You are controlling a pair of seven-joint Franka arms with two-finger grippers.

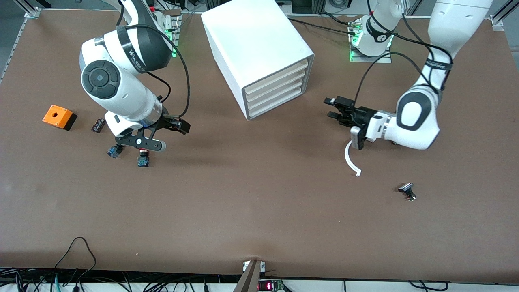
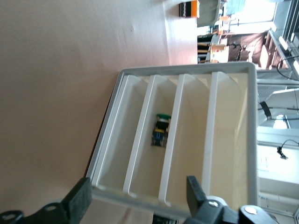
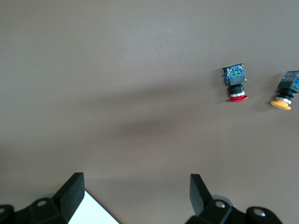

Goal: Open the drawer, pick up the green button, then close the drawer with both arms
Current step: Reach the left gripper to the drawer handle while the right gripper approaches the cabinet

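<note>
The white cabinet (image 1: 259,44) stands at the middle of the table near the bases, its four cream drawer fronts all pushed in. The drawer (image 1: 276,106) is the second one from the bottom. My left gripper (image 1: 331,108) is open, level with the cabinet's front and a little apart from it, holding nothing. In the left wrist view the cabinet's front (image 2: 233,140) fills the space ahead of the open gripper (image 2: 139,198), and the green-capped button (image 2: 161,130) lies inside one of the lower slots. My right gripper (image 1: 181,125) is open and empty over bare table (image 3: 135,191).
A red-capped button (image 1: 142,160) (image 3: 236,84) and an orange-yellow-capped button (image 1: 114,151) (image 3: 285,93) lie under the right arm. An orange box (image 1: 59,117) and a small dark part (image 1: 98,125) lie toward the right arm's end. A small black part (image 1: 407,191) lies near the left arm.
</note>
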